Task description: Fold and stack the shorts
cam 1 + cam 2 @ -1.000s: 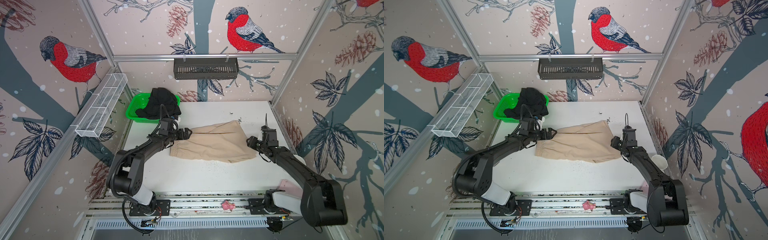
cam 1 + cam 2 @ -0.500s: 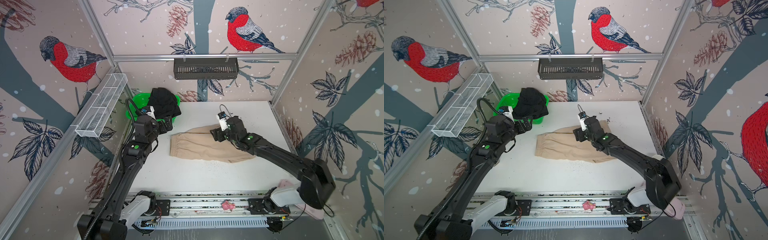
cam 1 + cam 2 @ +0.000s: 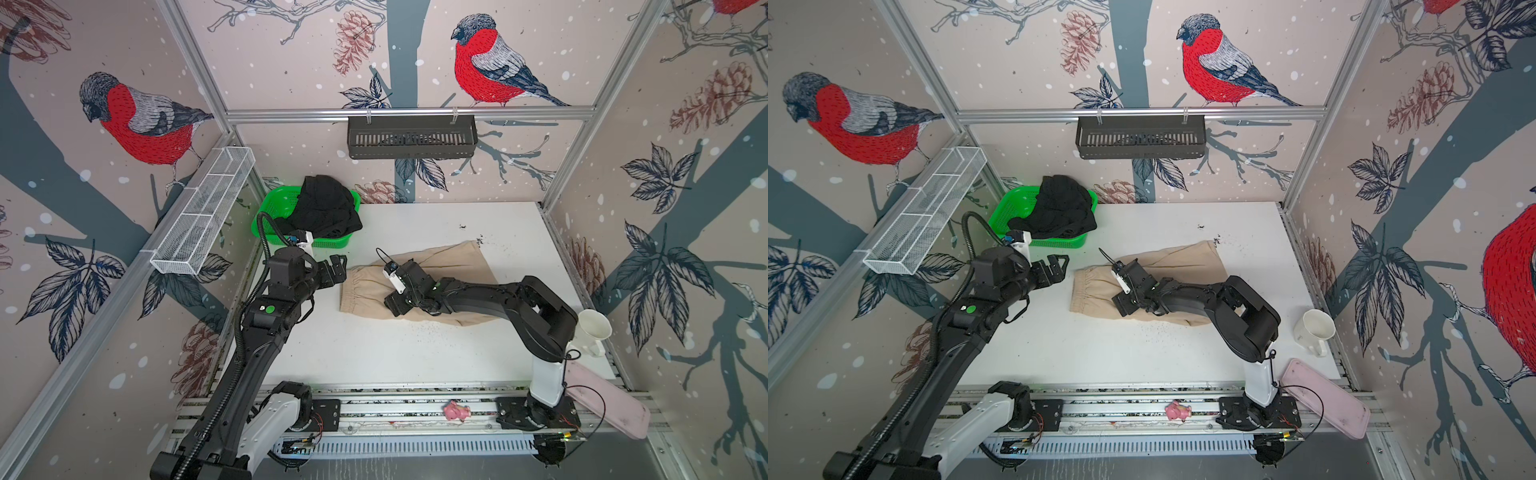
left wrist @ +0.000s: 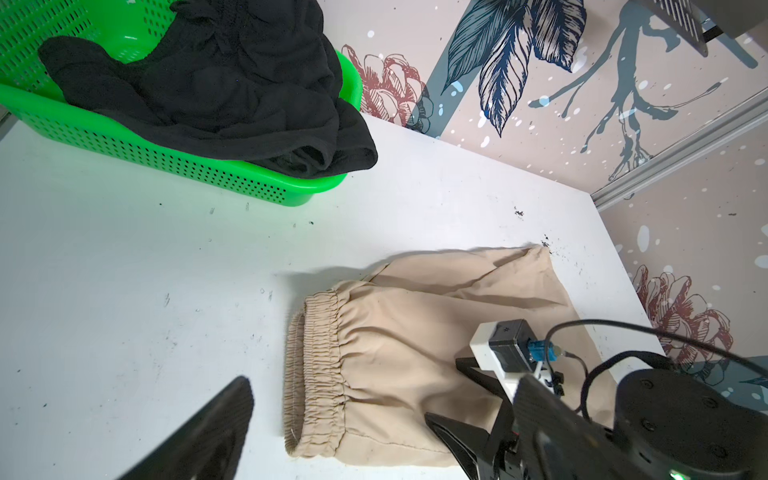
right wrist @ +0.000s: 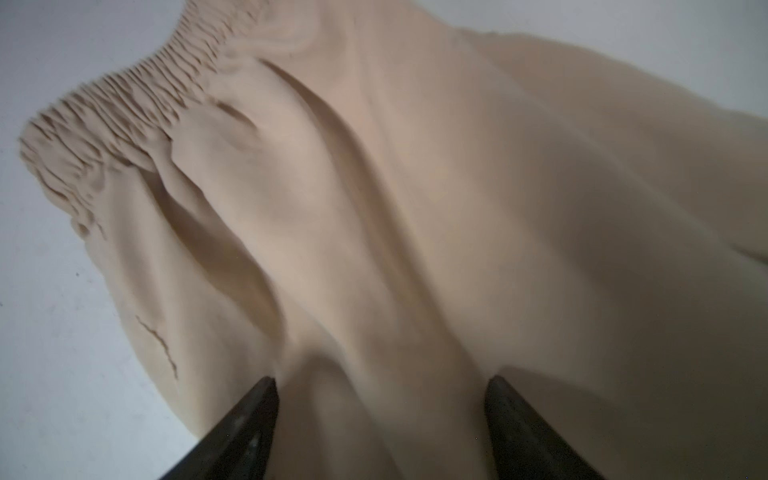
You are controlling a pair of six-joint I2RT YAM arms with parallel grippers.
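The beige shorts (image 3: 440,266) (image 3: 1179,262) lie flat mid-table, gathered waistband (image 4: 320,365) to the left. My right gripper (image 3: 392,286) (image 3: 1121,286) rests low on them just right of the waistband. It is open, and a soft ridge of beige cloth (image 5: 415,208) runs between its fingers (image 5: 249,415). My left gripper (image 3: 336,268) (image 3: 1054,268) hovers open and empty left of the waistband, high above the table. The black shorts (image 3: 324,208) (image 4: 208,83) lie crumpled in the green basket (image 3: 278,203), one leg hanging over its rim.
A white mug (image 3: 594,332) and a pink tray (image 3: 606,399) sit at the front right table edge. A small pink toy (image 3: 456,411) lies on the front rail. A wire basket (image 3: 203,216) hangs on the left wall, a black rack (image 3: 411,137) on the back wall.
My left gripper has drawn back from the waistband and lifted. My right gripper has crossed from the shorts' right edge to near the waistband, its jaws opening wider.
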